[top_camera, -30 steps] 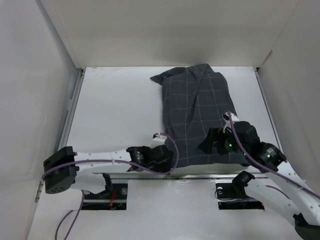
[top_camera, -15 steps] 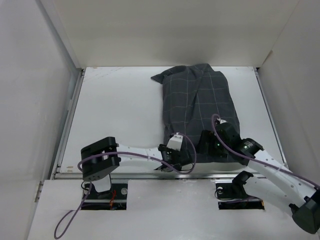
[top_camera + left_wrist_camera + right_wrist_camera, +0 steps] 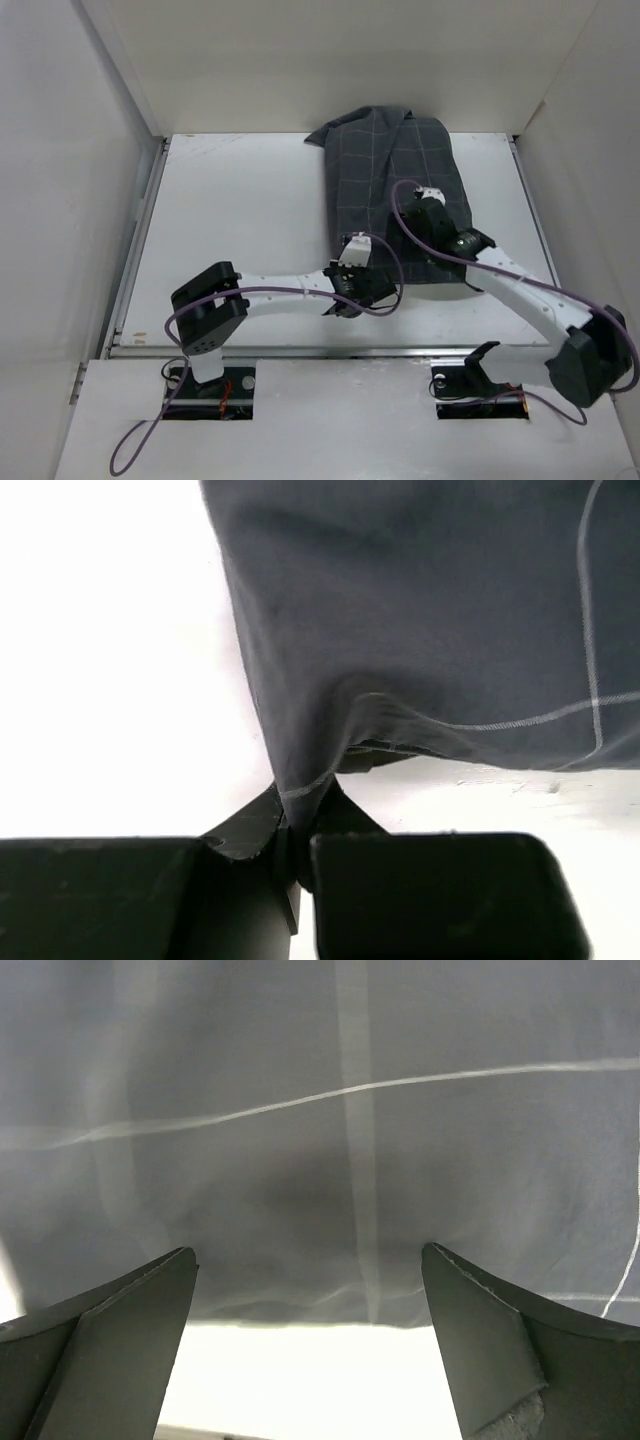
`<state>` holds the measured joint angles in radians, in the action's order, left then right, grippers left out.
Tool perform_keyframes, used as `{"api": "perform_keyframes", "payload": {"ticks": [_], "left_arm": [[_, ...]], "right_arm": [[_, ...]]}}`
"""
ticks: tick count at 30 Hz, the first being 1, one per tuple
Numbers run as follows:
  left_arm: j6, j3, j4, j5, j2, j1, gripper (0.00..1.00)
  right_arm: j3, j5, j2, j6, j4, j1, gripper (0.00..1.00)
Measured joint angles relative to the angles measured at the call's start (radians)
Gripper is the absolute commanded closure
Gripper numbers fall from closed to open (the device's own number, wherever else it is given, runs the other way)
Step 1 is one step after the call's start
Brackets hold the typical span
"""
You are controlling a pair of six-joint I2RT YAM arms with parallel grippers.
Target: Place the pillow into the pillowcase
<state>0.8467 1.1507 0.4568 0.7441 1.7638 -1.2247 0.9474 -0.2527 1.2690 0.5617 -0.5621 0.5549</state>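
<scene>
The dark grey checked pillowcase (image 3: 395,170) lies bulky along the table's right middle, reaching the back wall. My left gripper (image 3: 375,292) is at its near left corner, shut on a pinch of the pillowcase's hem (image 3: 300,798), and the cloth rises taut from the left gripper (image 3: 295,828). My right gripper (image 3: 412,240) hovers over the cloth's near half, open, its fingers (image 3: 130,1310) spread wide with nothing between them. The right gripper (image 3: 308,1252) faces the pillowcase (image 3: 330,1140) at its lower edge. The pillow is hidden; a pale surface (image 3: 310,1380) shows below that edge, pillow or table I cannot tell.
White walls (image 3: 100,150) close the table on the left, back and right. The bare white tabletop (image 3: 240,210) spreads left of the cloth. A metal rail (image 3: 330,348) runs along the near edge, just in front of both arm bases.
The left gripper closed on the pillowcase's near corner and moved right and away from the near edge. The pillowcase slid toward the back wall. The right arm reached farther out over it.
</scene>
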Motion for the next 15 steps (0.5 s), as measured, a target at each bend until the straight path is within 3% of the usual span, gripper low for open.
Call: {"api": "perform_keyframes", "payload": {"ticks": [4, 5, 7, 8, 9, 10, 11, 12, 15], "left_arm": [[-0.044, 0.002, 0.015, 0.005, -0.075, -0.002, 1.0], [-0.056, 0.002, 0.011, 0.005, -0.103, -0.004, 1.0], [-0.085, 0.002, 0.0, -0.015, -0.177, -0.006, 1.0], [-0.101, 0.002, -0.01, -0.026, -0.216, -0.006, 1.0], [-0.118, 0.002, -0.02, -0.036, -0.249, -0.006, 1.0], [-0.131, 0.002, -0.03, -0.043, -0.278, -0.006, 1.0], [-0.143, 0.002, -0.037, -0.05, -0.301, -0.006, 1.0], [-0.153, 0.002, -0.042, -0.056, -0.316, -0.005, 1.0], [-0.177, 0.002, -0.048, -0.075, -0.325, -0.005, 1.0]], "right_arm": [[0.002, 0.024, -0.206, -0.062, -0.027, 0.085, 0.06], [0.002, 0.048, -0.276, -0.076, -0.034, 0.095, 0.2], [0.002, 0.106, -0.397, -0.102, -0.049, 0.095, 0.36], [0.0, 0.141, -0.441, -0.112, -0.056, 0.094, 0.71], [-0.005, 0.175, -0.479, -0.127, -0.059, 0.094, 0.77], [-0.028, 0.22, -0.515, -0.127, -0.051, 0.096, 0.91], [-0.046, 0.245, -0.525, -0.133, -0.048, 0.097, 0.91], [-0.079, 0.269, -0.533, -0.132, -0.035, 0.101, 1.0], [-0.202, 0.323, -0.523, -0.134, -0.014, 0.114, 1.0]]}}
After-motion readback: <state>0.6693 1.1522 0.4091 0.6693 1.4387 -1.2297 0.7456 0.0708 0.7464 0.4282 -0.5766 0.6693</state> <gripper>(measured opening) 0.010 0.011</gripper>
